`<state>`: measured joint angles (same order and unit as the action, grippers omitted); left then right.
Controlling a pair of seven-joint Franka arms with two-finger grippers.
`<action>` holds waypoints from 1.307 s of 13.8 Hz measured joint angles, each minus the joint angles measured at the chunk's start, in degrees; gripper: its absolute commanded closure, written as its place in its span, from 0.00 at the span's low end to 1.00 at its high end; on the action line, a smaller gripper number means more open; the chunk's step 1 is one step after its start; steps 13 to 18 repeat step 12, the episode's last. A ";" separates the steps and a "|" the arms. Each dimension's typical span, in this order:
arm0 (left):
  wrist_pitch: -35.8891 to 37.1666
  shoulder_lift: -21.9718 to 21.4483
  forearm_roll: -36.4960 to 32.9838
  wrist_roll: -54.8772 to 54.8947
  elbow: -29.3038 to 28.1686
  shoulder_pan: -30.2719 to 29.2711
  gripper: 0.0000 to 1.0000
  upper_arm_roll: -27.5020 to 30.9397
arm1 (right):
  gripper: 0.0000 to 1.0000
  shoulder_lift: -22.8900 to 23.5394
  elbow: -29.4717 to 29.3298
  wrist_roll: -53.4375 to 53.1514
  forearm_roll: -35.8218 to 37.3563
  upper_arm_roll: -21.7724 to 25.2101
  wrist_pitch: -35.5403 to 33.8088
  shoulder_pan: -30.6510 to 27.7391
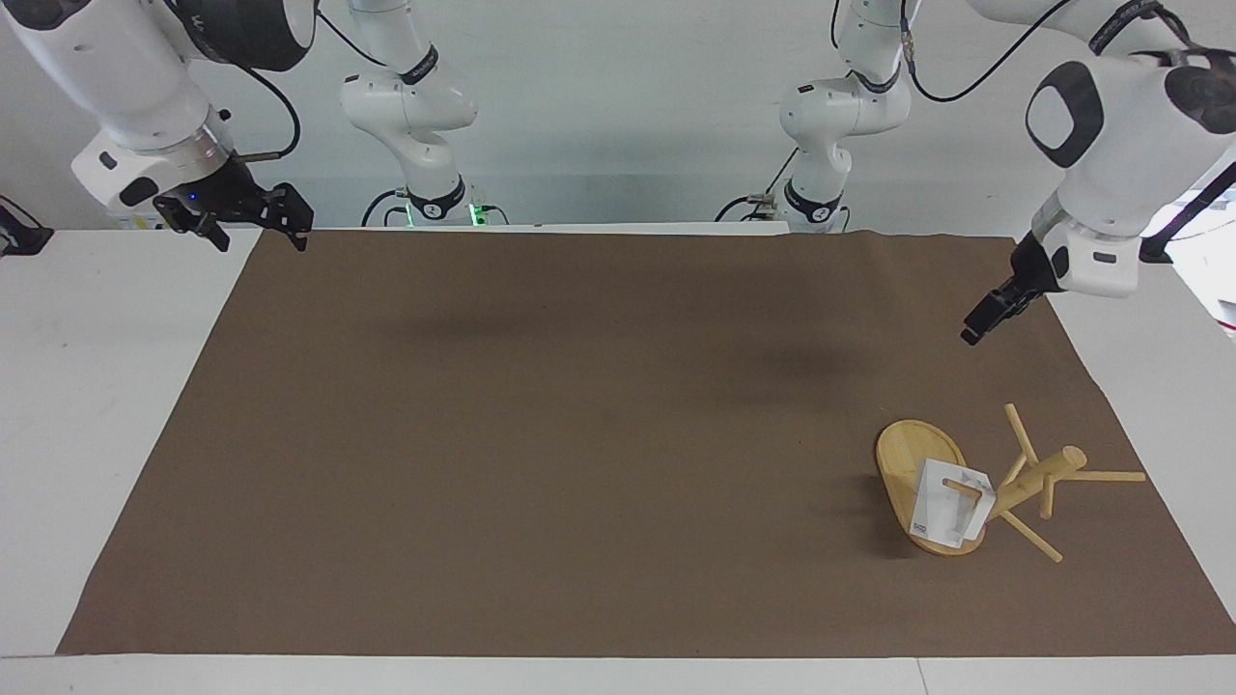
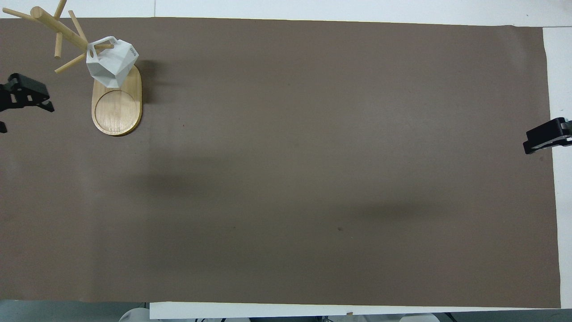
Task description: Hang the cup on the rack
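The white faceted cup [image 1: 948,510] [image 2: 111,62] hangs by its handle on a low peg of the bamboo rack [image 1: 1038,473] [image 2: 58,29]. It sits over the end of the oval base [image 1: 900,458] [image 2: 117,114] that lies farther from the robots. No gripper touches it. My left gripper [image 1: 971,332] [image 2: 24,117] is open and empty, raised over the mat's edge at the left arm's end. My right gripper [image 1: 261,239] [image 2: 536,142] is open and waits in the air over the mat's edge at the right arm's end.
A brown mat [image 1: 579,434] covers most of the white table [image 1: 106,386]. The rack stands near the mat's corner at the left arm's end, farthest from the robots, with pegs sticking out over the mat.
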<state>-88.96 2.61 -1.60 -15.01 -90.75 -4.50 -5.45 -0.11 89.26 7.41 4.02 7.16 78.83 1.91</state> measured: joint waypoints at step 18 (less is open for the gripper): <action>7.79 3.79 -2.09 23.17 7.27 1.23 0.00 -1.16 | 0.00 0.00 0.61 0.00 0.00 0.30 -0.09 -0.01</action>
